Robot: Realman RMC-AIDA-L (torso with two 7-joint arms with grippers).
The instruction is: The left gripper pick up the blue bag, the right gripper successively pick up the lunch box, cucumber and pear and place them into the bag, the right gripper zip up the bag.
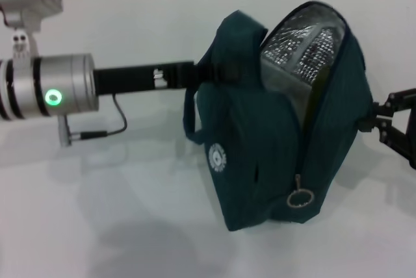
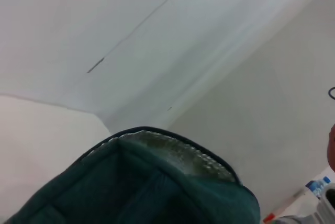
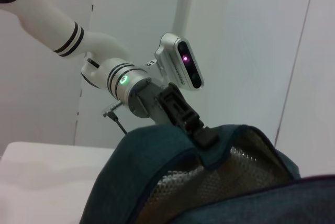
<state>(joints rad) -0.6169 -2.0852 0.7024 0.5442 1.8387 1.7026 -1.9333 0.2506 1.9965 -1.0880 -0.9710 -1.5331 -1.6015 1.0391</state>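
The blue bag (image 1: 273, 141) hangs tilted above the white table, its mouth partly unzipped and the silver lining (image 1: 305, 44) showing. My left gripper (image 1: 211, 73) is shut on the bag's upper rim; the right wrist view shows the same left gripper (image 3: 201, 134) clamped over the edge of the bag (image 3: 157, 171). The bag's rim (image 2: 157, 182) fills the lower part of the left wrist view. My right gripper (image 1: 377, 117) touches the bag's right side. The ring zip pull (image 1: 300, 199) dangles low on the front. The lunch box, cucumber and pear are out of view.
The white table (image 1: 97, 226) spreads under and around the bag. A thin black cable (image 1: 119, 122) loops below the left arm's silver joint (image 1: 58, 86). A white wall rises behind.
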